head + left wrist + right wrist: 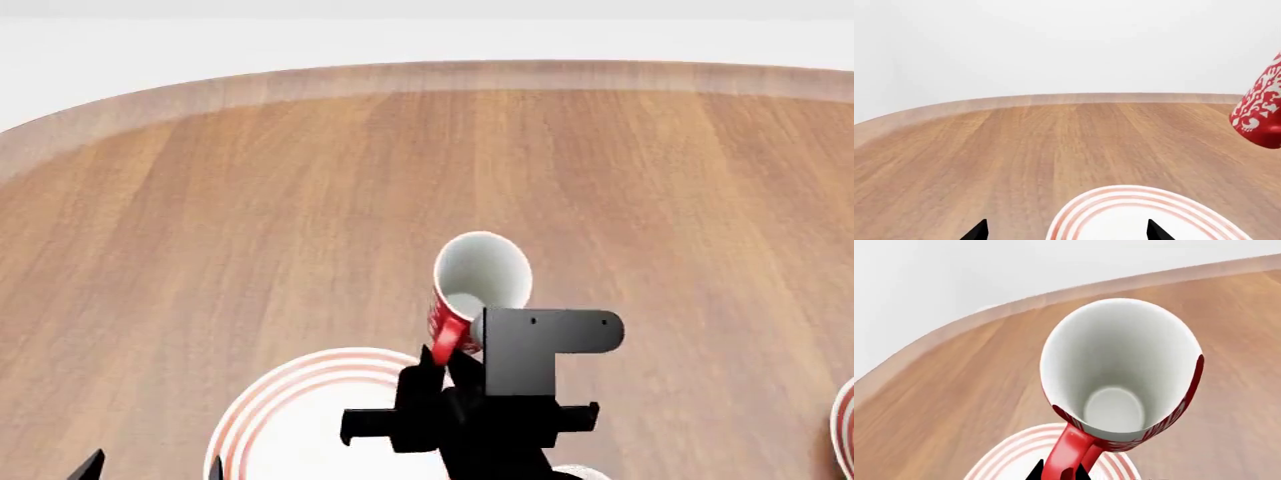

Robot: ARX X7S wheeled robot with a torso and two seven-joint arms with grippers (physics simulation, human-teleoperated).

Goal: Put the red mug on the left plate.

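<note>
Red mug (461, 300) is hanging in the air off the right gripper (447, 360), jaws pinching its red loop handle (1071, 452). Right wrist view is showing two black tips hugging the base of that handle, so jaws are narrow, clamped on it.

Mug look: slim, tall, red outside with a white scroll pattern, plain white inside. It's tilting, mouth facing up and towards the robot, so the head camera is looking straight into the bowl. Left wrist view is catching only its patterned side at the frame edge (1261, 107), clear of the wood.

Position: mug is sitting above the far right rim of the left plate (287, 410), not touching it. Right wrist view is showing the plate's red rings (1011, 455) directly under the handle and mug base.

Plate is round, white, with several thin red concentric rings at the rim, lying flat on the wood-grain tabletop near the robot. A sliver of a second ringed plate (845, 425) is showing at the right edge of the head view.

Left gripper (1066, 231) is hovering low at the near side of the left plate, jaws spread wide, holding nothing. Its two black tips are showing one over bare wood, one over the plate.
</note>
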